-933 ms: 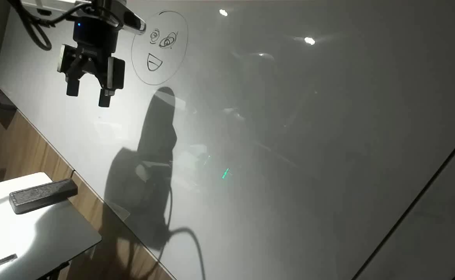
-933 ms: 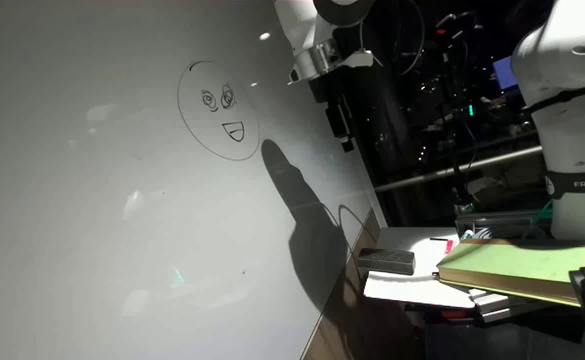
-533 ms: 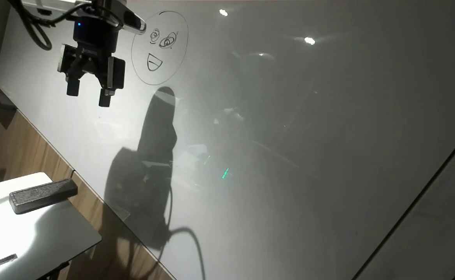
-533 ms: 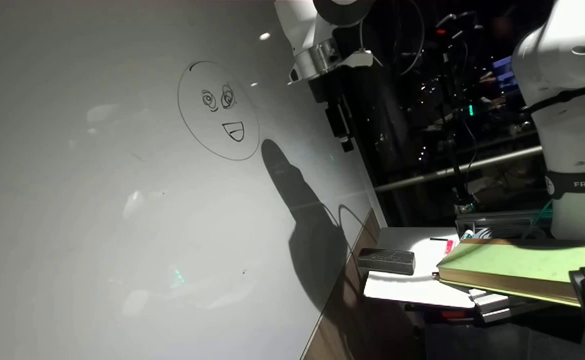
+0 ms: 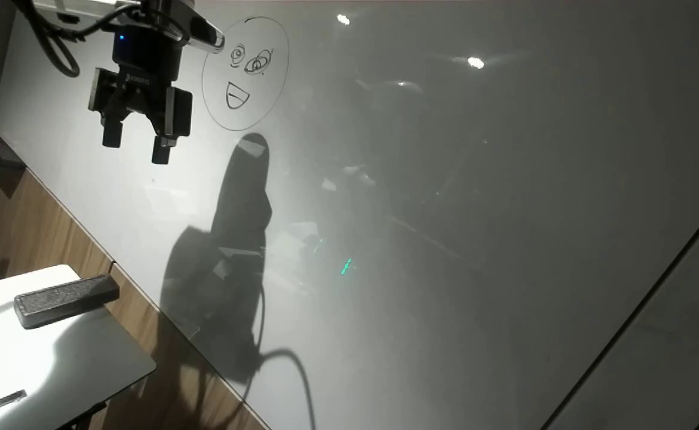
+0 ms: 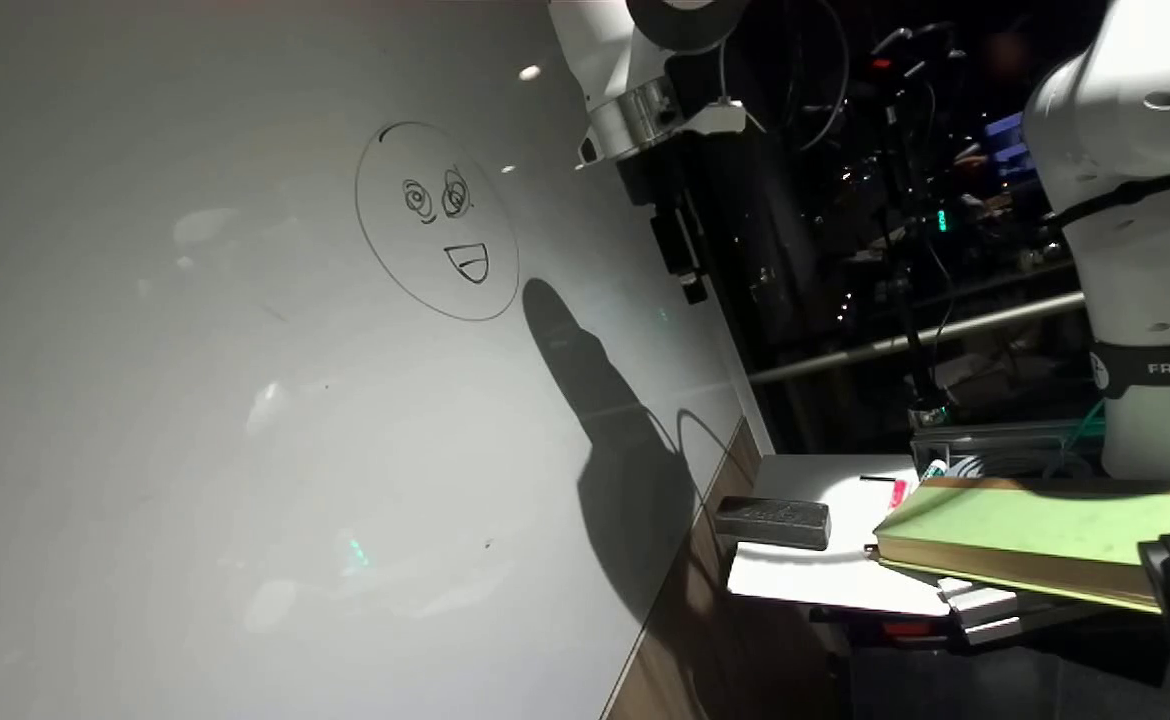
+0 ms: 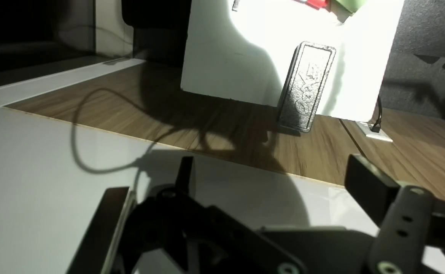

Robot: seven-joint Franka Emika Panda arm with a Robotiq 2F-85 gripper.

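Observation:
My gripper [image 5: 135,151] hangs fingers-down in front of the large whiteboard [image 5: 445,239], with nothing between its jaws. In the wrist view the two fingers of the gripper [image 7: 272,171] stand wide apart. Beside it on the board is a smiling face drawing [image 5: 238,95] in thin black line, seen in both exterior views. Well below the fingertips, a dark grey block like a board eraser [image 5: 66,300] lies on a small white table [image 5: 104,352]. One end of this eraser [image 7: 308,85] juts past the table's edge. Contact between gripper and board cannot be made out.
A red and white marker [image 6: 898,492] and a thick green book [image 6: 1045,525] lie on the table. Wood panelling [image 5: 51,209] runs along the board's lower edge. A dark ledge [image 5: 0,152] with a red item sits at far left. The arm's shadow falls across the board.

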